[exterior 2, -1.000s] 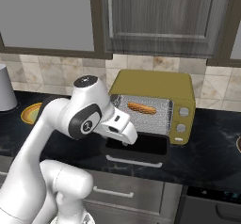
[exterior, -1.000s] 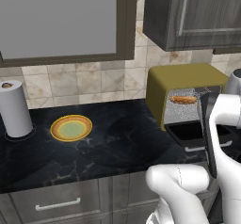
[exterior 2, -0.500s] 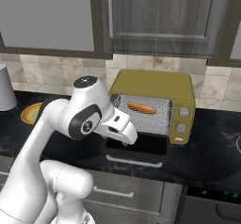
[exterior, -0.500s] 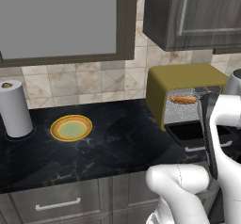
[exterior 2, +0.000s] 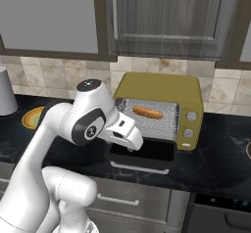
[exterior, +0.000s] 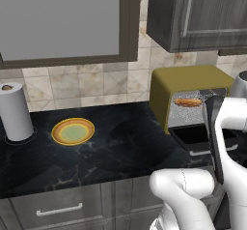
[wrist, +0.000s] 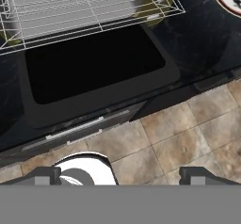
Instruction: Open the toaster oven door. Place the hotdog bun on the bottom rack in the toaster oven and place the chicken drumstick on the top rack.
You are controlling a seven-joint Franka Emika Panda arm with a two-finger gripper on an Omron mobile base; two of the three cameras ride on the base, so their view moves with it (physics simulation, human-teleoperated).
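Door (wrist: 94,63) down flat, giving rack access. Bun (exterior 2: 147,112) lies inside oven (exterior 2: 162,87). Tool (wrist: 120,176) wide, empty, above door for next pickup.

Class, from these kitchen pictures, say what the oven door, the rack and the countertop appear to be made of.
The toaster oven door: dark glossy glass, it seems, in a black frame with a pale bar handle. The rack: thin metal wire, a see-through grid. The countertop: probably polished black stone, pale veins showing.
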